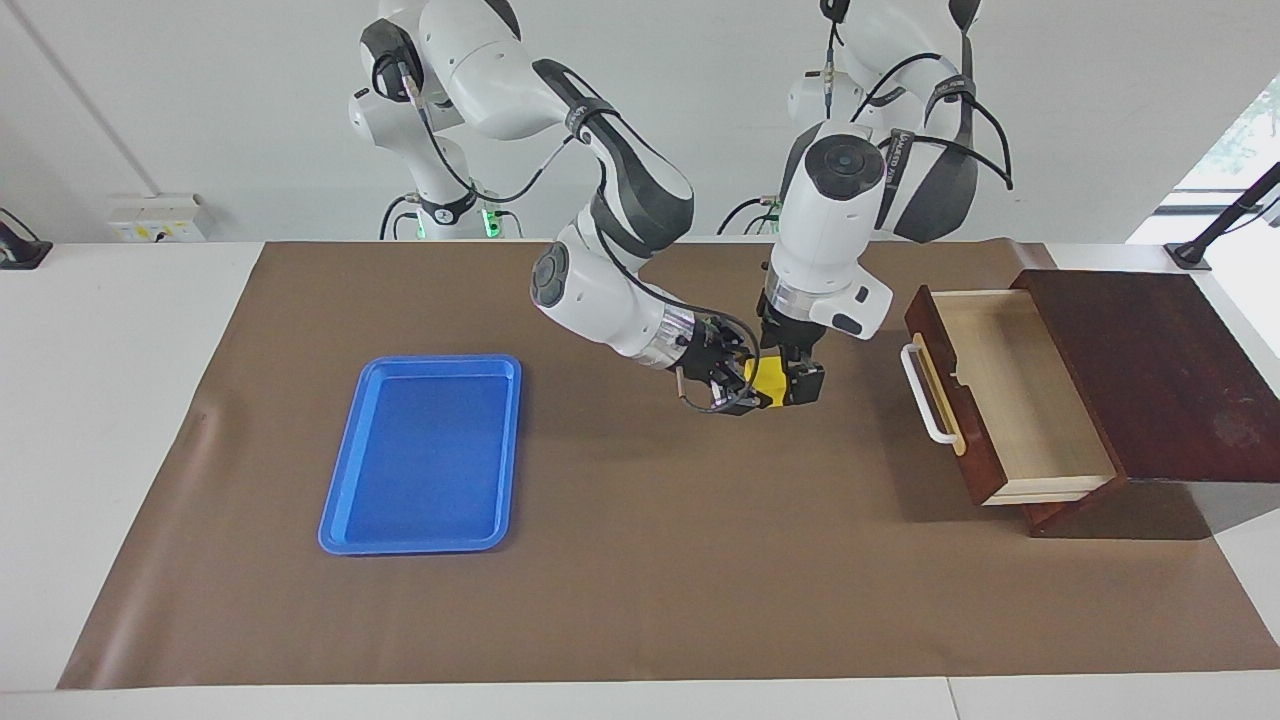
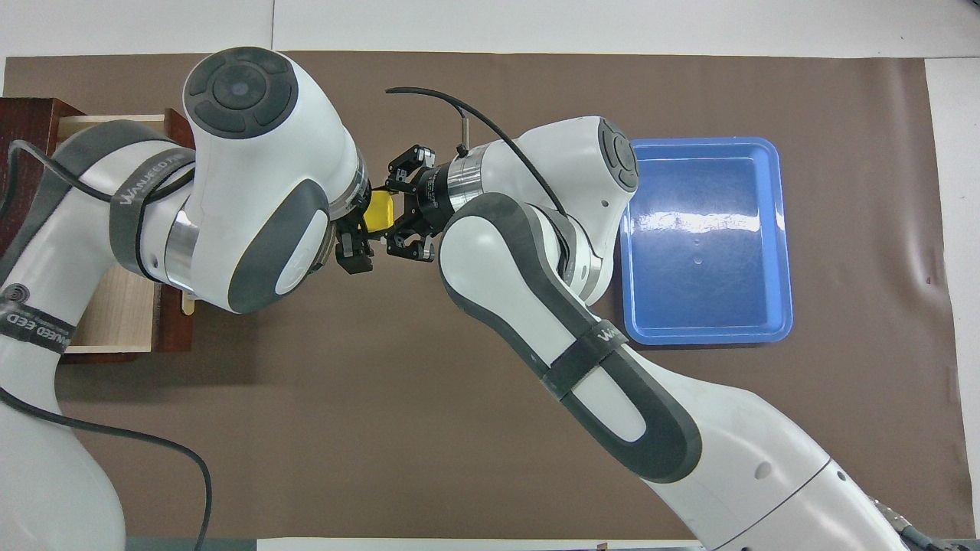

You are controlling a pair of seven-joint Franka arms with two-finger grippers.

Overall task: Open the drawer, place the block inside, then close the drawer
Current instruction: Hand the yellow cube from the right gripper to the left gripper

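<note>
Facing view: the right gripper (image 1: 748,388) is held up over the brown mat (image 1: 640,560) in the middle of the table (image 1: 120,420), its jaws clenched on the yellow block (image 1: 766,377). The left gripper (image 1: 790,378) comes down from above onto the same block, its jaws spread wide with one finger on either side of the block; whether the fingers (image 1: 808,384) already touch it cannot be told. The block sits at the right gripper's tip, between the left gripper's jaws, raised off the mat.

The drawer (image 1: 1010,400) stands pulled out of its dark wooden box (image 1: 1160,370) toward the left arm's end of the table, beside the left gripper and apart from it, with its pale inside bare and its white handle (image 1: 925,392) turned toward the two grippers. A blue tray (image 1: 425,455) lies flat on the mat toward the right arm's end, well apart from the right gripper.

Overhead view: the block (image 2: 378,212) shows as a yellow patch between the two wrists, partly covered by the left arm; the tray (image 2: 700,241) lies beside the right arm's elbow.
</note>
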